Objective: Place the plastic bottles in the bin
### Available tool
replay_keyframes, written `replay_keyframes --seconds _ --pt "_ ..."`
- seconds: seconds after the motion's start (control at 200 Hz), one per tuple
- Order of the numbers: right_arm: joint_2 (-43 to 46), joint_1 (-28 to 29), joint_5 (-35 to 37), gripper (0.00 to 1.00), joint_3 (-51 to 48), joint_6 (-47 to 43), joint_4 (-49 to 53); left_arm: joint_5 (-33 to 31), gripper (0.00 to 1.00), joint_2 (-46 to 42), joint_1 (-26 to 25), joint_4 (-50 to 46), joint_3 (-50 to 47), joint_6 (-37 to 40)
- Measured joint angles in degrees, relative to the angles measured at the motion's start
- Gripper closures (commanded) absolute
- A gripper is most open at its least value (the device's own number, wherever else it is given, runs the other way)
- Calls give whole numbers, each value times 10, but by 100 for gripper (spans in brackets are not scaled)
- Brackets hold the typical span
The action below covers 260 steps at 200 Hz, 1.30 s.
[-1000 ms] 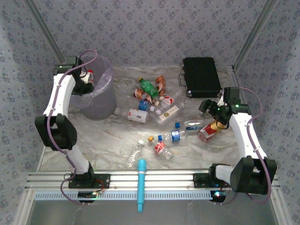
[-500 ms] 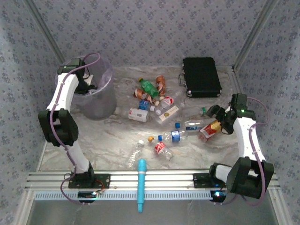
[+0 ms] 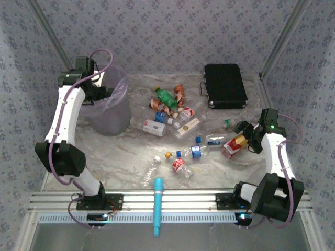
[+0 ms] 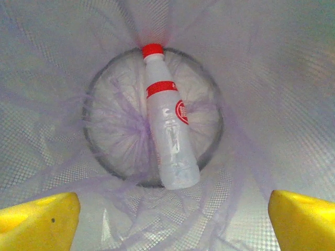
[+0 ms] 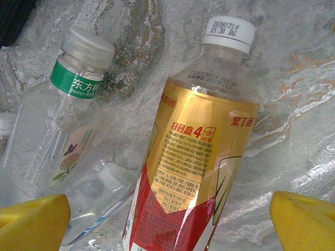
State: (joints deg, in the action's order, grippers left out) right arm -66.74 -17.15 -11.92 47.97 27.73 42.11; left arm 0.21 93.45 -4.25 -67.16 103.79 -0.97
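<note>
A clear plastic bottle [image 4: 170, 138] with a red cap and red label lies at the bottom of the bin [image 4: 272, 78], a grey bucket lined with a lavender bag [image 3: 112, 112]. My left gripper [image 4: 172, 225] hangs open over the bin's mouth [image 3: 97, 90], holding nothing. My right gripper [image 5: 170, 225] is open just above a gold-and-red bottle [image 5: 199, 157] with a white cap, its yellow fingers [image 5: 31, 219] wide to either side. That bottle [image 3: 234, 145] lies at the table's right, by my right gripper [image 3: 245, 129]. Beside it lies a clear bottle [image 5: 57, 130] with a green neck band.
Several more bottles lie in the middle of the table, a cluster [image 3: 168, 107] at the back and others [image 3: 180, 163] nearer the front. A flat black case [image 3: 225, 85] sits at the back right. A light-blue cylindrical tool [image 3: 157, 204] lies across the front rail.
My left gripper opened over the bin and let go of the red-capped bottle, which now lies inside. My right gripper moved right and down to the gold-and-red bottle, opening fully.
</note>
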Motion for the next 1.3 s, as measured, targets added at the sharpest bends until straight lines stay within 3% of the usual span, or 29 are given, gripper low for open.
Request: replay_keyframes --seconds 0.235,0.56,0.83,1.004,1.299 --pt "-6 -1 -10 0 -17 13 -26 -31 0 -31 -11 8 -20 -6" --pt "-66 -4 -9 2 -62 31 -89 -84 0 -70 -10 57 -6 -8" --pt "-108 -5 -9 17 -70 44 -141 -72 1 -125 -12 76 -10 -16" --pt "-108 -5 -7 27 -70 45 -154 -60 8 -188 -31 78 -87 -36" --pt "-110 -6 -7 33 -70 44 -162 -47 11 -254 -45 82 -191 -71"
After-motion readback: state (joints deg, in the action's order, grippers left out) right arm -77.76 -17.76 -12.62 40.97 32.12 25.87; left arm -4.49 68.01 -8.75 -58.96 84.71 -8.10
